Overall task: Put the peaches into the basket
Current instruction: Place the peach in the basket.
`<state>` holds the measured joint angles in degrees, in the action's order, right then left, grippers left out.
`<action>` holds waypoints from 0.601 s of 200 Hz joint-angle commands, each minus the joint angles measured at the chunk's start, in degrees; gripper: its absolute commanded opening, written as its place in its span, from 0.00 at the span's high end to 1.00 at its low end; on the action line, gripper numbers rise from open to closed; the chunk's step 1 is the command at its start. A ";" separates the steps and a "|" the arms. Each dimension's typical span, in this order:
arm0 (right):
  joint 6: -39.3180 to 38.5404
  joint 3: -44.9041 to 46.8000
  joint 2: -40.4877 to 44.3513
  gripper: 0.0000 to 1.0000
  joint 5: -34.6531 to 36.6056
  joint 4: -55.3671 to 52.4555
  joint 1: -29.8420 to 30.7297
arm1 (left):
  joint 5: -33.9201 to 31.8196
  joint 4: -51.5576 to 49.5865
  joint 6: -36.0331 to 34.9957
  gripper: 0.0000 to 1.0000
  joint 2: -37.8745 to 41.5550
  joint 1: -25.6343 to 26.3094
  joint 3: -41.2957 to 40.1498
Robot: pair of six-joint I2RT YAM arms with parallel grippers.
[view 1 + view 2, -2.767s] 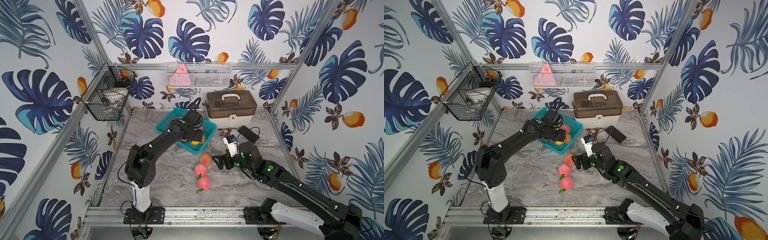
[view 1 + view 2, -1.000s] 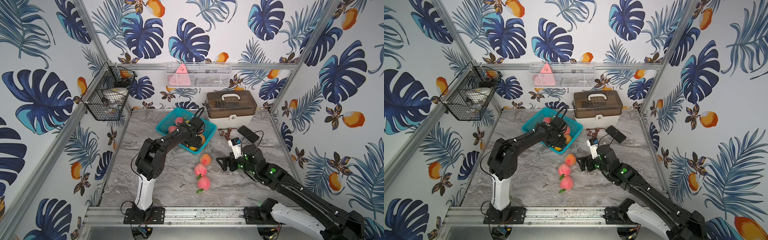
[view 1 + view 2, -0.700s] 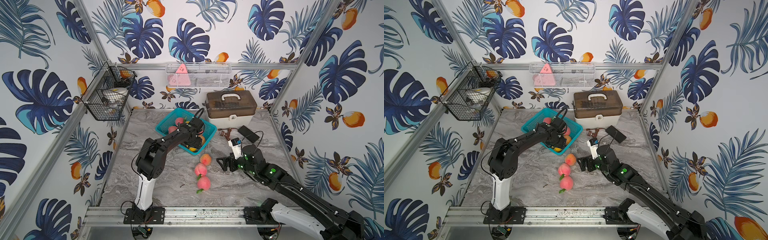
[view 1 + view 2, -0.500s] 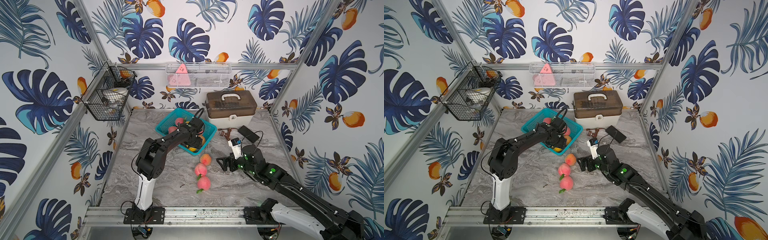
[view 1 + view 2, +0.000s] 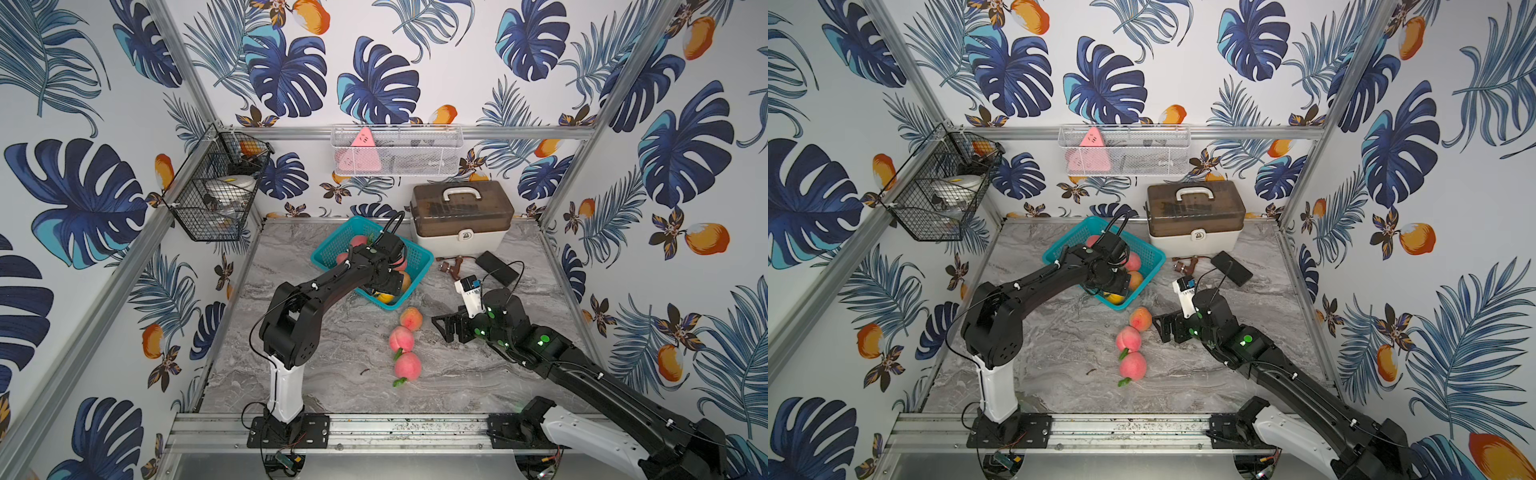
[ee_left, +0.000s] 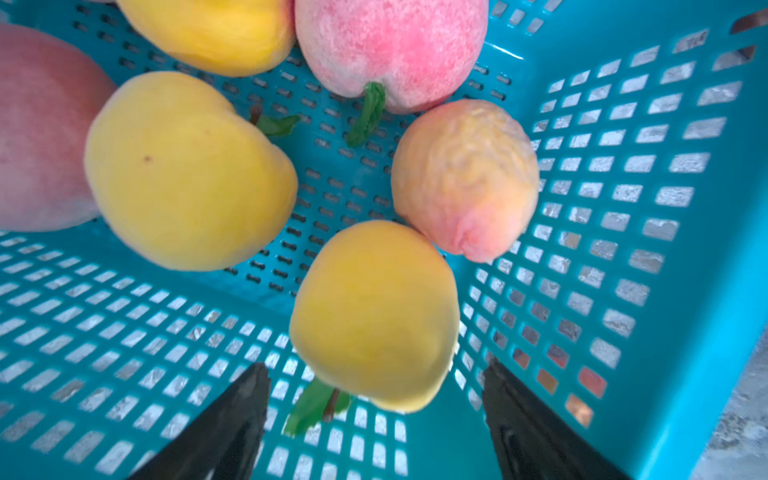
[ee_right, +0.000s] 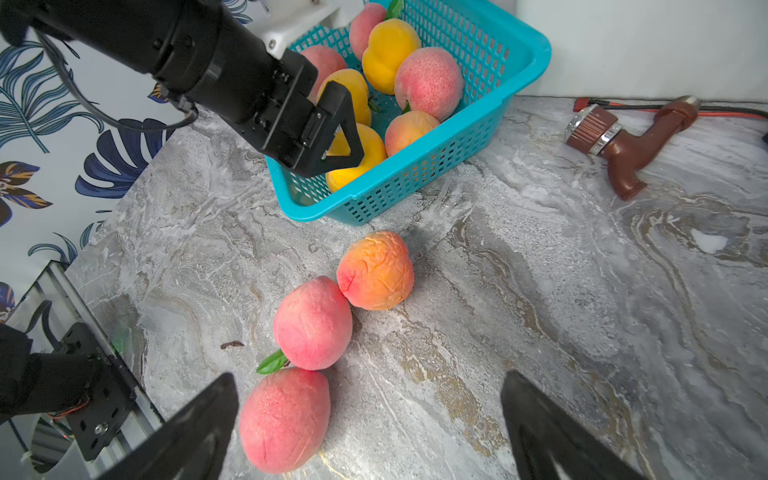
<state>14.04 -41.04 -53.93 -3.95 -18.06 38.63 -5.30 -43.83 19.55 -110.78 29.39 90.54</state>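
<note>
The teal basket (image 5: 332, 245) (image 5: 1069, 239) stands at the back of the table with several pink and yellow peaches in it. My left gripper (image 5: 387, 286) (image 6: 376, 365) reaches into its near corner, open. A yellow peach (image 6: 374, 311) rests on the basket floor just ahead of the jaws, with a gap on each side. Three more peaches lie in a row on the table: an orange-pink one (image 5: 411, 318) (image 7: 376, 270) and two pink ones (image 5: 401, 338) (image 5: 407, 365). My right gripper (image 5: 442, 328) (image 7: 370, 376) hovers open just right of that row, holding nothing.
A brown-lidded toolbox (image 5: 461, 216) stands to the right of the basket. A brown nozzle (image 7: 631, 137) and a flat black device (image 5: 496, 262) lie at the back right. A black wire rack (image 5: 212, 195) and a white wire tray (image 5: 397, 151) hang on the walls.
My left gripper's jaws have spread apart and the yellow peach now lies free in the basket. The right arm has held almost still beside the three peaches.
</note>
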 commanded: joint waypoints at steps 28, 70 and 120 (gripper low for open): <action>-0.07 -1.14 -1.62 0.00 -1.92 -0.58 0.04 | 2.14 0.52 1.52 0.16 4.51 0.31 -3.16; -0.42 -3.03 -6.16 0.00 -2.59 -1.03 0.04 | 2.76 -0.67 1.62 0.15 8.95 0.55 -4.38; 0.76 -4.40 -11.37 0.00 -4.96 2.29 0.00 | 2.84 -2.13 1.06 0.14 15.37 0.69 -7.09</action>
<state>13.98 -44.53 -63.55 -7.09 -17.91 38.63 -2.72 -44.45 20.88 -98.08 30.09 84.90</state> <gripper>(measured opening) 0.999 0.852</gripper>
